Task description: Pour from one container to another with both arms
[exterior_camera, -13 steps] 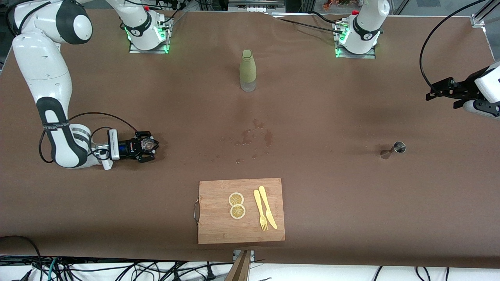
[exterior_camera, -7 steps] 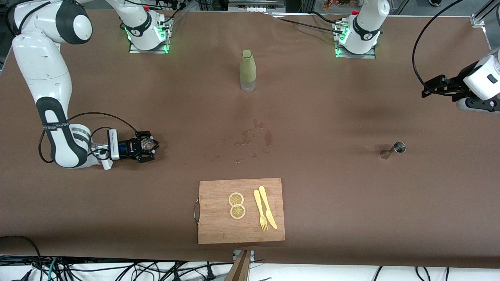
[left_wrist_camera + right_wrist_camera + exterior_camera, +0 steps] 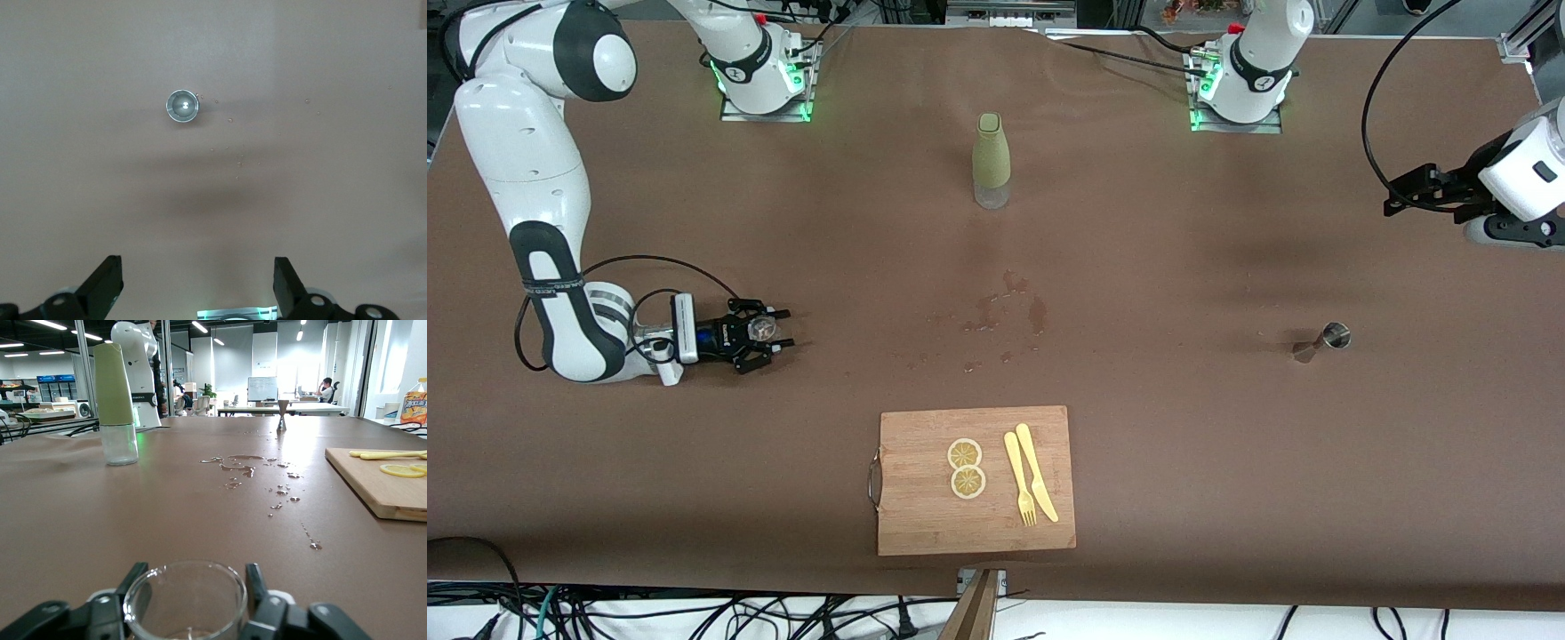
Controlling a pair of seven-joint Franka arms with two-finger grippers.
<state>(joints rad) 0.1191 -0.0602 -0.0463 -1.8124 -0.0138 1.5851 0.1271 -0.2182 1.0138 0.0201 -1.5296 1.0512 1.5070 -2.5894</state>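
Two arms were at the table, and neither had a grip on anything. The right gripper [image 3: 769, 332] sat low at the right arm's end of the table with the little glass cup [image 3: 762, 329] standing upright between its fingers; they looked spread a bit wider than the cup, so loose around it rather than clamped. The left gripper [image 3: 1405, 194] hung in the air over the left arm's end of the table, fingers wide apart and empty. The steel jigger [image 3: 1335, 335] stood upright on the cloth by itself, well apart from both grippers. Spilled drops [image 3: 1000, 313] dotted the middle of the table, with the green bottle [image 3: 991, 160] farther from the front camera and the cutting board [image 3: 925, 516] nearer, carrying two lemon slices [image 3: 966, 468], a yellow fork [image 3: 1019, 480] and knife [image 3: 1036, 471].
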